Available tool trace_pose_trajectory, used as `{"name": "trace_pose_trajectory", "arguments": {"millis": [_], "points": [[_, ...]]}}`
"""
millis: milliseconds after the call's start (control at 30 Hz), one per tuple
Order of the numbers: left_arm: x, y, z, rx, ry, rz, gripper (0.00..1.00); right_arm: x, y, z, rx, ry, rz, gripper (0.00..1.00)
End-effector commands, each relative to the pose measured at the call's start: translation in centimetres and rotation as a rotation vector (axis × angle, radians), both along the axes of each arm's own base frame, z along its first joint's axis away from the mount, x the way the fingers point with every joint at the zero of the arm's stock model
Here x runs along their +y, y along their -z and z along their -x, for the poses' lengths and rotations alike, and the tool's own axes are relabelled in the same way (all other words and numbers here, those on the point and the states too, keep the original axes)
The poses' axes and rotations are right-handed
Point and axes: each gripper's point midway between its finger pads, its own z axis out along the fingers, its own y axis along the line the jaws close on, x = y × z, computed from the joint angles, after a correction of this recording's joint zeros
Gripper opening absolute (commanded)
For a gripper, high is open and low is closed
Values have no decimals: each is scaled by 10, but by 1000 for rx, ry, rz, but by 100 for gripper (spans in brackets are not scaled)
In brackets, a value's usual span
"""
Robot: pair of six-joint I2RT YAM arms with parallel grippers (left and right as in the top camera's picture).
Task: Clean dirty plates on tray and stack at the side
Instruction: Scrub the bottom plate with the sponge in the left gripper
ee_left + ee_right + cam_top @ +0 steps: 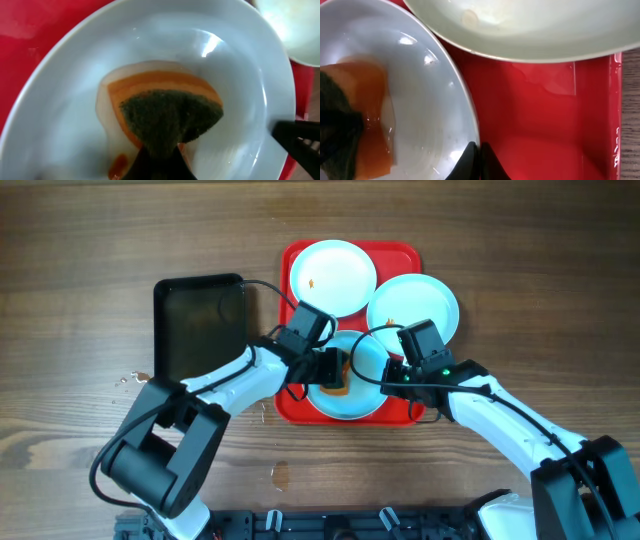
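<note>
Three pale plates lie on the red tray: one at the back, one at the right, one at the front. My left gripper is shut on an orange and green sponge and presses it onto the front plate. An orange smudge shows beside the sponge. My right gripper is shut on that plate's right rim. The sponge also shows in the right wrist view.
A black tray stands left of the red tray on the wooden table. Water drops lie on the table near the tray's front left. The red tray's floor is wet beside the front plate.
</note>
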Motion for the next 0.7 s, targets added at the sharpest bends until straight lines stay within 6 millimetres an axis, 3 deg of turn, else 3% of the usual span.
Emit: {"name": "trace_pose_trajectory", "arguments": {"millis": [0, 100, 167, 433, 667], "points": [[48, 35, 0, -5, -88, -268, 4, 5, 1, 1, 7, -25, -11, 4], [78, 38, -3, -39, -131, -422, 4, 3, 2, 4, 19, -22, -7, 4], [86, 37, -6, -61, -142, -467, 4, 2, 4, 6, 31, -20, -2, 4], [86, 24, -18, -92, -159, -494, 4, -2, 7, 11, 48, -9, 17, 4], [110, 15, -19, -101, -210, -609, 4, -15, 24, 21, 51, 8, 61, 4]]}}
